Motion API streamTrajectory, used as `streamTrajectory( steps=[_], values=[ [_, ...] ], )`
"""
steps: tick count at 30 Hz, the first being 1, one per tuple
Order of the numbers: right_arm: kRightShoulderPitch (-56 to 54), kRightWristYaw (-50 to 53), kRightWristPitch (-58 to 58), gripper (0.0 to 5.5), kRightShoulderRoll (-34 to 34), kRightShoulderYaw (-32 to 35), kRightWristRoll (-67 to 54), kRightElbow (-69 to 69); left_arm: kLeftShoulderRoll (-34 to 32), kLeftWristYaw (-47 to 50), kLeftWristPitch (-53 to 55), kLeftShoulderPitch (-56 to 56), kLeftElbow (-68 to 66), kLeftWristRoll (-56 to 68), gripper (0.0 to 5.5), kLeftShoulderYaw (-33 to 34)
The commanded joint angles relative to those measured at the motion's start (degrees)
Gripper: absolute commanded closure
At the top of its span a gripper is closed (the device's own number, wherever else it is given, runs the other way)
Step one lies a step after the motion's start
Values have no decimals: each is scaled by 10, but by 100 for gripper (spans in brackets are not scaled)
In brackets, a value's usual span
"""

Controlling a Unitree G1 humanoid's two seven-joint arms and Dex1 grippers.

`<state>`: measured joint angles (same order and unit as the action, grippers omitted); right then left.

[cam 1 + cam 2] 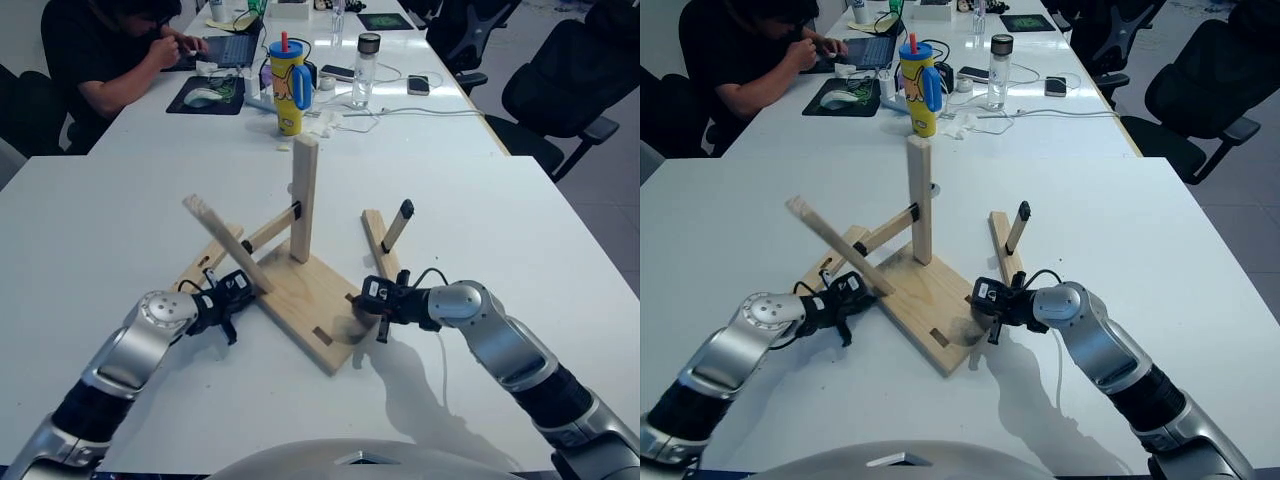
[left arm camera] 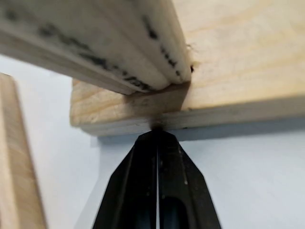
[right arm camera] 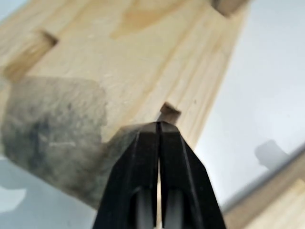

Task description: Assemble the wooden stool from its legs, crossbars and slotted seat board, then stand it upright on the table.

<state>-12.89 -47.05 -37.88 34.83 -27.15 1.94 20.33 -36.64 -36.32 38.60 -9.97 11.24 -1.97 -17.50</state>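
Note:
The slotted seat board point(image 1: 300, 305) lies flat on the white table point(image 1: 120, 210). One wooden leg point(image 1: 304, 198) stands upright in it. A second leg point(image 1: 226, 242) leans out from the board's left corner, and a crossbar point(image 1: 272, 232) joins the two. Another leg point(image 1: 376, 243) lies behind the board on the right, with a black-tipped crossbar point(image 1: 398, 224) sticking up from it. A further piece point(image 1: 203, 264) lies flat at the left. My left gripper point(image 1: 245, 290) is shut, its tips point(image 2: 156, 137) against the board's edge under the leaning leg. My right gripper point(image 1: 362, 300) is shut at the board's right edge, its tips point(image 3: 158, 125) beside a small notch point(image 3: 169, 112).
A second table behind holds a yellow cup point(image 1: 286, 85), a clear bottle point(image 1: 366, 68), a laptop and cables, with a person seated at its far left. Office chairs point(image 1: 560, 85) stand at the right. Bare table stretches left, right and in front of the board.

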Motion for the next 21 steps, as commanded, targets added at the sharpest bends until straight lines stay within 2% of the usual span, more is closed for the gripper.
streamTrajectory(
  steps=[1,7,13,18,21],
  values=[
    [2,49,-8,550,-63,-17,11,-64,53,16,-48,-86,-104,-19,549,-16],
    [-11,104,-15,550,-120,-22,28,-107,116,20,-158,-184,-299,-53,549,-43],
    [-15,148,3,550,-159,6,24,-111,126,19,-204,-204,-361,-62,549,-29],
    [-4,208,41,550,-193,86,7,-72,127,33,-214,-192,-339,-57,549,2],
    [60,235,46,507,-186,149,-7,8,127,39,-230,-148,-256,4,507,75]
  ],
)
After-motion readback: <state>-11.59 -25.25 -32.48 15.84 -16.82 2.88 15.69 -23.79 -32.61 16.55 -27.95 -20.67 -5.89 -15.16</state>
